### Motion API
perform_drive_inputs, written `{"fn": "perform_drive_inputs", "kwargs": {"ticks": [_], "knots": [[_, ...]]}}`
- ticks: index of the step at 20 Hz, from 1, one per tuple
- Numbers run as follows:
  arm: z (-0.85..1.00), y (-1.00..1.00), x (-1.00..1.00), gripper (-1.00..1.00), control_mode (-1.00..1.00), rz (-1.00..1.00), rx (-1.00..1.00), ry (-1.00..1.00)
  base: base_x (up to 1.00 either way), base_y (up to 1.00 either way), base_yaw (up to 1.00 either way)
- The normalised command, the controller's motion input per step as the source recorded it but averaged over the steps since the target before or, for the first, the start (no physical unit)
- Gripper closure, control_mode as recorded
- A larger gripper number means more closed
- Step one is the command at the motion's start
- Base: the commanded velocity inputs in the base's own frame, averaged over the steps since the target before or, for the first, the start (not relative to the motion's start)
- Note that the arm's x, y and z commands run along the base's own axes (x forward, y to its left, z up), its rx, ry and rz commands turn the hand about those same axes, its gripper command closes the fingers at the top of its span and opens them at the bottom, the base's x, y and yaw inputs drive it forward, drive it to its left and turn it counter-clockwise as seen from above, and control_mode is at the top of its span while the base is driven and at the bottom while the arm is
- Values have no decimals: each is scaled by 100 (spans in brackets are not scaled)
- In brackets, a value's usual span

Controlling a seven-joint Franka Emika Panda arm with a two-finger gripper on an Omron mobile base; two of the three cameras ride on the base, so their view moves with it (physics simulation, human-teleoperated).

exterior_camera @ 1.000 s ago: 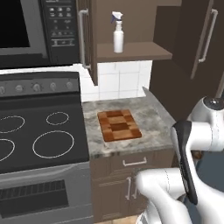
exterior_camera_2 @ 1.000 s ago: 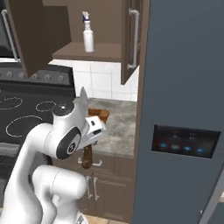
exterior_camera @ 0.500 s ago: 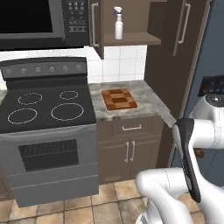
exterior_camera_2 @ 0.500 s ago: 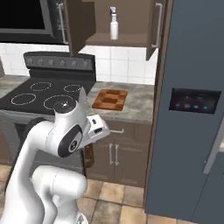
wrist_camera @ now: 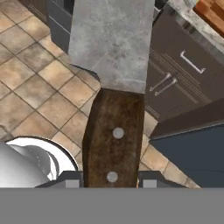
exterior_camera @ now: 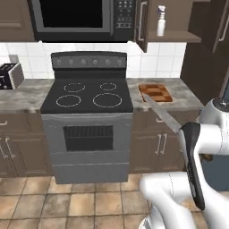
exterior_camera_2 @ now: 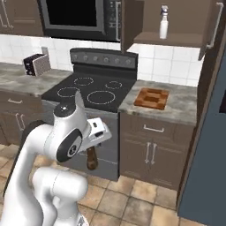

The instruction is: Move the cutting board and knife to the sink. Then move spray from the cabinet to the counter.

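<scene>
Now the gripper (wrist_camera: 112,178) jaws clamp the knife (wrist_camera: 114,135) handle squarely between them

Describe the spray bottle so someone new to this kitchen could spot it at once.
Start at the black microwave above the stove. Right of it hangs an open wall cabinet, and the spray bottle stands upright on its shelf. It is slim and white with a trigger nozzle, the one item on that shelf.

Cutting board (exterior_camera_2: 152,98) on counter (exterior_camera_2: 185,103), spray (exterior_camera_2: 163,22) in cabinet (exterior_camera_2: 178,20)
</scene>
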Motion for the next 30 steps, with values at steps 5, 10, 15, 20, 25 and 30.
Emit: {"fn": "perform_drive_inputs", "kwargs": {"ticks": [5,10,15,20,25,30], "knots": [[0,0,0,100,100,0,0,0,-10,5,93],[0,0,0,100,100,0,0,0,0,0,100],[0,0,0,100,100,0,0,0,0,0,100],[0,0,0,100,100,0,0,0,0,0,100],[0,0,0,100,100,0,0,0,36,-1,89],[0,0,0,100,100,0,0,0,100,1,39]]}}
